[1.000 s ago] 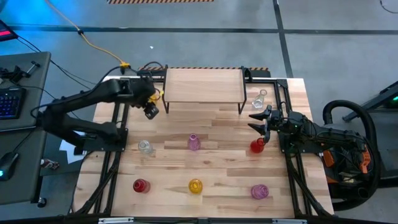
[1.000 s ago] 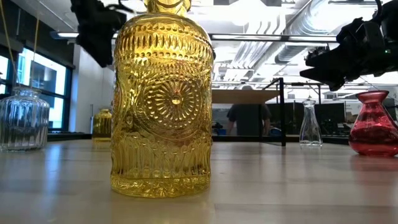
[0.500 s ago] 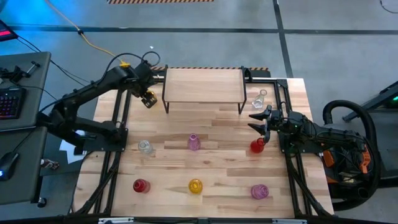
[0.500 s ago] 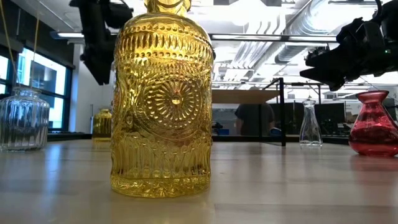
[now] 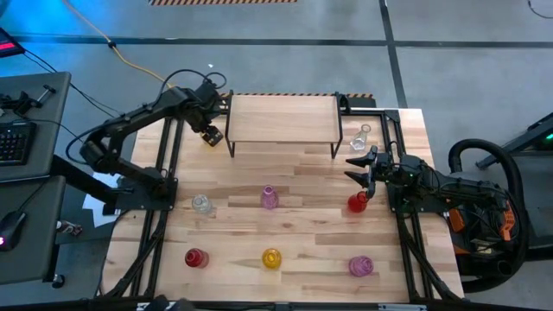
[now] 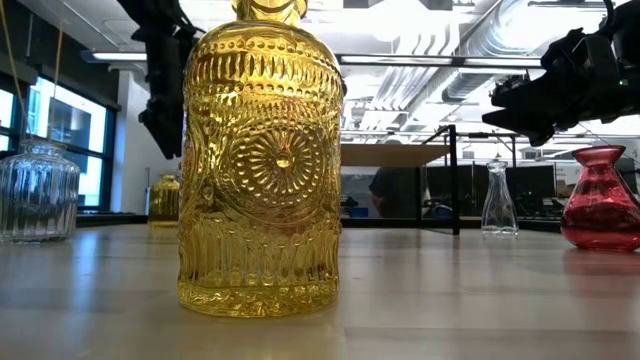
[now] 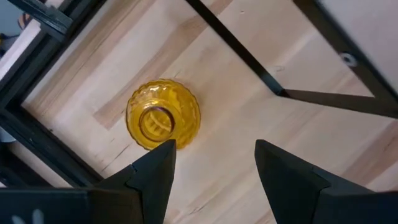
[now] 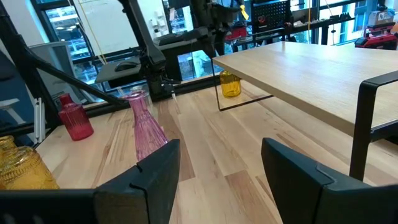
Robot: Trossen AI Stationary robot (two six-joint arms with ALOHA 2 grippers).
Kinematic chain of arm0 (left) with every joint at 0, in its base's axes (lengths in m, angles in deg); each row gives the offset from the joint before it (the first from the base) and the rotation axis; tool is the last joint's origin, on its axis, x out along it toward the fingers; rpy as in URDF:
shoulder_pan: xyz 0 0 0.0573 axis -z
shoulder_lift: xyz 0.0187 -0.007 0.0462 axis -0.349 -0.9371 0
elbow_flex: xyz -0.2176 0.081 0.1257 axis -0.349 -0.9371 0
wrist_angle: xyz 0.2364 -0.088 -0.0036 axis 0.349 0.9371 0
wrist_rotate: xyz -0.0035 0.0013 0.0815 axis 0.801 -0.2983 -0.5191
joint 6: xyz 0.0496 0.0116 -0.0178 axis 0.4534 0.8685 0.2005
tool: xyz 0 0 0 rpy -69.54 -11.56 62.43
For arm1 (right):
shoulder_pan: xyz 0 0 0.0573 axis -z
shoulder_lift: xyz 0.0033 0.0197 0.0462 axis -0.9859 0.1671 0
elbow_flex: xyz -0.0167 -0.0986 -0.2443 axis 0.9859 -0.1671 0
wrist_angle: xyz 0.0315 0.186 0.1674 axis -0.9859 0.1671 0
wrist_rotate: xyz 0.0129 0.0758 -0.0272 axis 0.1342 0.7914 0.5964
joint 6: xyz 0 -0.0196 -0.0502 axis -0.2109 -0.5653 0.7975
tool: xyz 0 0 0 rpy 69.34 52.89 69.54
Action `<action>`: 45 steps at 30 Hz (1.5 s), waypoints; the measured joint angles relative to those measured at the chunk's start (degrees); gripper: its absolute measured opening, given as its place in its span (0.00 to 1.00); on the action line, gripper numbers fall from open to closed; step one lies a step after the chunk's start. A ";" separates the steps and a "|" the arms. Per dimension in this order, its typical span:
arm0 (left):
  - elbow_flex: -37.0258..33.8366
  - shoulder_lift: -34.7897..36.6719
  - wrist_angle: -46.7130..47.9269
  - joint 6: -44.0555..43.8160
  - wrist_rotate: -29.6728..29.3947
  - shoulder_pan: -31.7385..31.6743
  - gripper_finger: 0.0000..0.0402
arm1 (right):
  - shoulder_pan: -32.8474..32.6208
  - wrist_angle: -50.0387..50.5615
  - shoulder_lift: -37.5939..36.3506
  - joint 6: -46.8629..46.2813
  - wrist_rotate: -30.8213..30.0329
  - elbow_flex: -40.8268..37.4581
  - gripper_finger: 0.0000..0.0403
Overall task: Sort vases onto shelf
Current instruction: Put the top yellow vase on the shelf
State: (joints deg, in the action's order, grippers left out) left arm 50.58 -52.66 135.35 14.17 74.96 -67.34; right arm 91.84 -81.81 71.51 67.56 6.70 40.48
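Note:
My left gripper (image 7: 214,149) (image 5: 210,136) is open and points down just above a yellow vase (image 7: 163,115) (image 6: 165,200). That vase stands on its base on the table beside the shelf's (image 5: 282,118) left legs. My right gripper (image 8: 221,146) (image 5: 361,171) waits open above a red vase (image 5: 357,203) near the right edge. Standing on the table are a clear vase (image 5: 201,204), a pink vase (image 5: 270,198), a red vase (image 5: 196,257), a yellow vase (image 5: 271,258), a pink vase (image 5: 360,266) and a clear vase (image 5: 359,140) by the shelf's right leg.
The shelf's thin black legs (image 7: 249,62) stand close to the left gripper. The table's black frame rail (image 7: 37,143) runs along the left edge beside the yellow vase. Bare wood lies between the shelf and the middle row of vases. A person shows far behind the table (image 6: 395,195).
My left gripper has moved toward the table's far edge and down, arriving over the yellow vase by the shelf's left legs. The right arm and all the vases have kept still.

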 joint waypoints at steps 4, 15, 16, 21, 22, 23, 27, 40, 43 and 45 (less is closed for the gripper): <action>0.00 -1.56 -0.06 -0.02 0.00 0.00 0.52 | 0.01 -0.01 0.01 0.00 0.00 0.01 0.52; 0.00 -4.63 -0.52 -0.68 1.06 -1.80 0.52 | 0.02 0.00 0.00 0.00 0.02 0.00 0.52; 0.00 -4.56 -0.52 -0.73 1.04 -2.06 0.52 | 0.01 0.00 0.00 0.00 0.00 0.01 0.52; 0.00 -4.43 -0.48 -0.07 1.18 -3.43 0.52 | 0.02 -0.01 0.01 0.00 0.01 0.00 0.52; 0.00 -4.43 -0.53 0.31 1.51 -3.54 0.52 | 0.00 0.00 0.01 0.00 0.02 0.00 0.52; 0.00 -4.43 -0.72 0.48 1.82 -3.67 0.52 | 0.01 -0.01 0.01 0.00 0.02 0.01 0.52; 0.00 -4.43 -2.25 0.61 2.05 -3.74 0.52 | 0.02 -0.02 0.02 0.00 0.00 0.02 0.52; -4.48 -4.45 -5.58 0.97 2.73 -3.74 0.52 | 0.00 0.00 0.02 0.00 0.00 0.02 0.52; -4.50 -4.45 -5.48 1.02 2.70 -3.74 0.52 | 0.00 -0.01 0.01 0.00 0.01 0.00 0.52; -4.50 -4.45 -5.54 1.06 2.64 -3.74 0.52 | 0.00 -0.02 0.00 0.00 0.00 0.00 0.52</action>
State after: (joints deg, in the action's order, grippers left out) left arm 46.08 -57.11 129.81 15.23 77.60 -71.08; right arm 91.84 -81.82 71.51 67.56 6.70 40.49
